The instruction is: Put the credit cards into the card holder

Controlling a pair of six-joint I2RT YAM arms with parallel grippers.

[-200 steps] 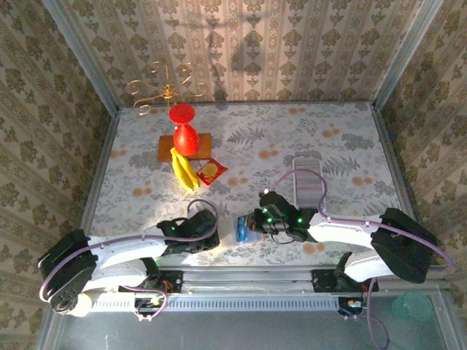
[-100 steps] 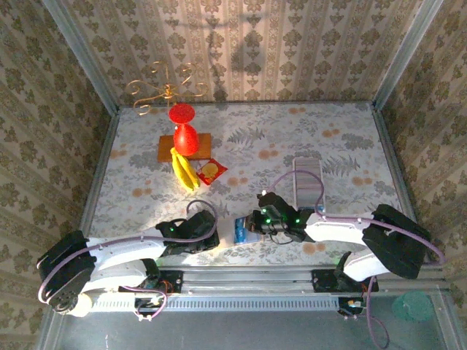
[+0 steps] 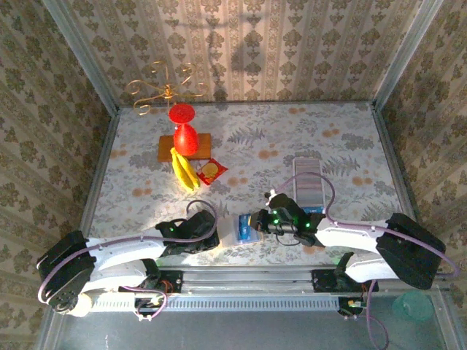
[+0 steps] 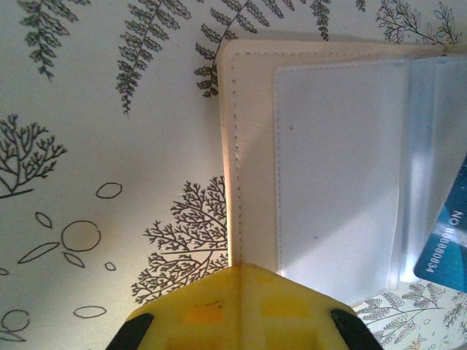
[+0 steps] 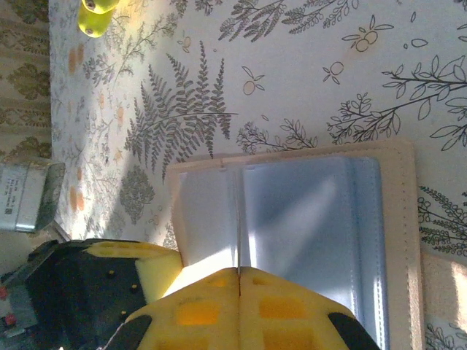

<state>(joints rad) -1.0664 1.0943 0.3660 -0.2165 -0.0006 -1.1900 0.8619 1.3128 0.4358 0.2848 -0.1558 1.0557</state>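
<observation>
The card holder [image 4: 328,168] lies open on the patterned table, cream rim outside and clear sleeves inside; it also fills the middle of the right wrist view [image 5: 306,219]. My left gripper [image 4: 243,268] is shut, its yellow tips meeting on the holder's cream edge. From the other side my right gripper [image 5: 239,271] is shut on a blue credit card [image 4: 445,240], which stands edge-on over the sleeves. From above, the card [image 3: 246,232] sits between the left gripper [image 3: 221,238] and the right gripper [image 3: 255,222]. The left gripper's finger [image 5: 157,273] shows beside the holder's left flap.
A long ribbed tray [image 3: 308,182] lies just behind the right arm. At the back left stand bananas [image 3: 184,169], a red-and-yellow snack packet [image 3: 211,171], a red vase on a wooden block [image 3: 184,137] and a gold wire stand [image 3: 164,91]. Papered walls close three sides.
The right arm has swung a little to the right and turned. The blue card, a narrow upright strip before, now shows a broader face from above. The left arm has stayed put.
</observation>
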